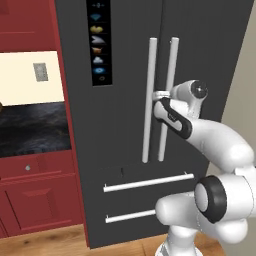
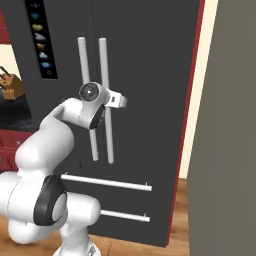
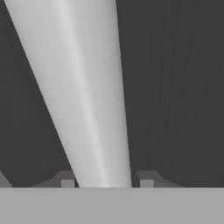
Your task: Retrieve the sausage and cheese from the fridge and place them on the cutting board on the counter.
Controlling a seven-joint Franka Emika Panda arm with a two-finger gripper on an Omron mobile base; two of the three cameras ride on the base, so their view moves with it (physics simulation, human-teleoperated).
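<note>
A: Left base view. The white arm is reaching up from the lower right toward the closed fridge [image 1: 130, 75], a tall dark grey unit with an icon panel [image 1: 98, 40] running down its left door. The claw [image 1: 156, 95] is sitting at the right bar handle, roughly at mid-height, with the left bar handle standing just beside it.

B: And to the side of the fridge?

A: The counter [image 1: 32, 130], black marbled stone, is lying to the left over dark red cabinets [image 1: 35, 200]. Two horizontal drawer handles [image 1: 147, 182] are crossing the fridge's lower front.

B: Right base view?

A: The arm is coming in from the lower left here. The claw [image 2: 120, 101] is pressing in at the pair of upright handles, and the bar it is reaching for is the one nearer the middle seam, the handle [image 2: 106, 100] on the right in this view. A knife block [image 2: 9, 85] is showing at the far left edge.

B: Hand view?

A: The white bar [image 3: 85, 96] is running up the frame, tilted, against the dark door [image 3: 175, 87]. The two finger tips [image 3: 68, 181] are rising at the bottom, one on each side of the bar, not yet touching it. The claw is open around the handle, its jaws not yet closed on it.

B: Sausage, cheese, cutting board?

A: With the doors standing closed, I cannot tell where they are.
</note>
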